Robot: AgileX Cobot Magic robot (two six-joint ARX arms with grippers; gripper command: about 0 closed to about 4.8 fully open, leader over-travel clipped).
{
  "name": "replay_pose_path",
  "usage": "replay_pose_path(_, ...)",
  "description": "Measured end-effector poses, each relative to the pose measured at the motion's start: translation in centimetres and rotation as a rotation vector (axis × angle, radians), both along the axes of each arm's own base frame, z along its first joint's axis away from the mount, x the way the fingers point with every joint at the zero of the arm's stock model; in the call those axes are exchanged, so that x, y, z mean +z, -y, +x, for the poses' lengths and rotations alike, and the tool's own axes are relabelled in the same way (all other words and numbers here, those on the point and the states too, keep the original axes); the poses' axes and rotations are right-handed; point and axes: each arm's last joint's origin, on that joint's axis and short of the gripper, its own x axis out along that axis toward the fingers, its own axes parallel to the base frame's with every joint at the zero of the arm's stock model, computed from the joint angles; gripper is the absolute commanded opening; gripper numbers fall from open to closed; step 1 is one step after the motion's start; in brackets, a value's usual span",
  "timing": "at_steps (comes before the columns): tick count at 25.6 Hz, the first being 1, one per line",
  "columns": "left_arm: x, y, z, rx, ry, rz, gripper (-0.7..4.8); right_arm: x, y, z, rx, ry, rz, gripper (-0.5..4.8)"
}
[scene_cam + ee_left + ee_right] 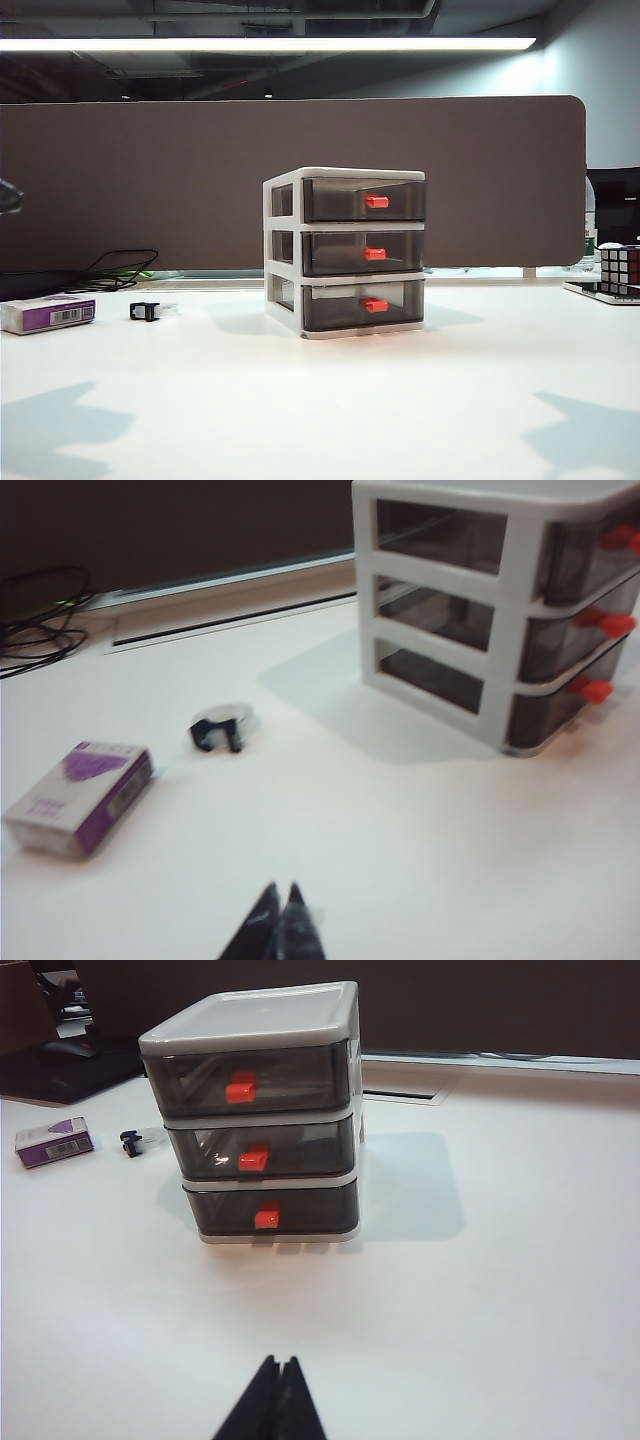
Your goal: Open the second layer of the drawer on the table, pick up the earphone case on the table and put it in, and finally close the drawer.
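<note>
While all three tiers sit flush in the frame, the scene reads as follows, every place given relative to the drawer.

Drawer: white three-tier unit, upright on the table, near mid-table in the exterior view.
Second layer: middle smoky grey tier, pushed fully in; its red-orange handle faces the exterior camera.
Earphone case: not visible in any view; its place cannot be told.
Left gripper: black fingertips pressed together, nothing held; above bare table, off the drawer's side wall and well apart from it.
Right gripper: black fingertips pressed together, nothing held; above bare table, in front of the drawer's handle face and well apart from it.
White-and-purple box: flat on the table, far to the drawer's left in the exterior view.
Black clip: on the table between the box and the drawer, nearer the box.
Puzzle cube: at the table edge, far to the drawer's right in the exterior view.
</note>
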Motion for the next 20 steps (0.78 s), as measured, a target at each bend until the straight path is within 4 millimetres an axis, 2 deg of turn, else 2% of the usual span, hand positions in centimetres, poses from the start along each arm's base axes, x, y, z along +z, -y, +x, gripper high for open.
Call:
replay_pose_path(7,0.4,-2.2,1.4,0.004,0.02,-0.05,-0.06,0.0,0.4,0.2,-0.047,0.01,-0.022,-0.05)
replay_pose_path(10,0.4,-3.5,1.8,0.065,0.025,-0.056,-0.06,0.0,1.1,0.3,-0.117,0.011,-0.027,-0.05)
replay_pose_path(16,0.6,-4.3,2.1,0.095,0.037,-0.092,-0.06,0.0,2.2,0.5,-0.224,0.012,-0.032,-0.05)
replay_pose_path(20,0.9,-4.3,1.9,0.093,0.059,-0.112,-0.06,0.0,2.4,0.5,-0.218,0.011,-0.026,-0.05)
